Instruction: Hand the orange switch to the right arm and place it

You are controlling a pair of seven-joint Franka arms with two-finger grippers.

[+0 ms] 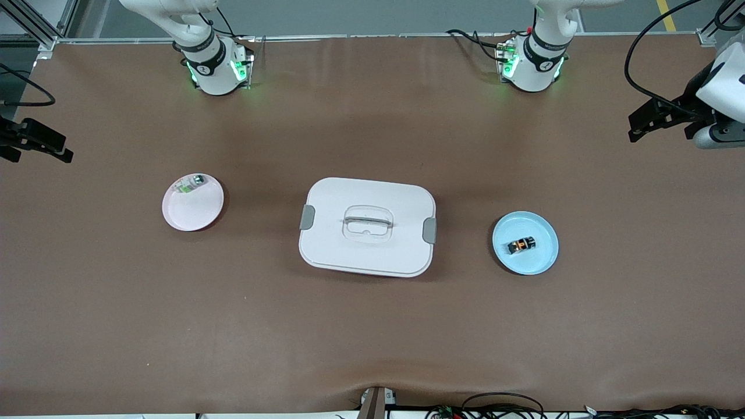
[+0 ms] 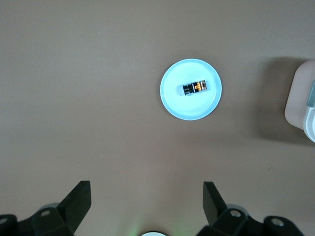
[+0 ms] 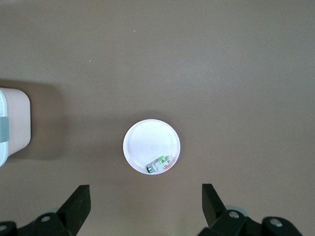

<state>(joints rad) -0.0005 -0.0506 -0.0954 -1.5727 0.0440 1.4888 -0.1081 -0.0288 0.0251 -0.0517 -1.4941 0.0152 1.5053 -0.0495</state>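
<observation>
**So, switch pickup hasn't started yet**

Honestly I'd drop the left gripper (image 2: 146, 206), fingers spread wide and empty, straight over the orange switch (image 1: 522, 245) and pinch its long sides. It lies in the blue plate (image 1: 544, 256). The right gripper (image 3: 146, 206) waits, also wide apart, above the pink plate (image 1: 201, 212) holding a small green-and-white part (image 1: 191, 184). A closed white box (image 1: 368, 227) sits between the plates.

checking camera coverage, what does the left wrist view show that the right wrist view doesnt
Only the left wrist view shows the blue plate holding the orange switch, under the open left gripper. Only the right wrist view shows the pink plate with the small green-and-white part, under the open right gripper. Both catch an edge of the white lidded box and the brown table.
</observation>
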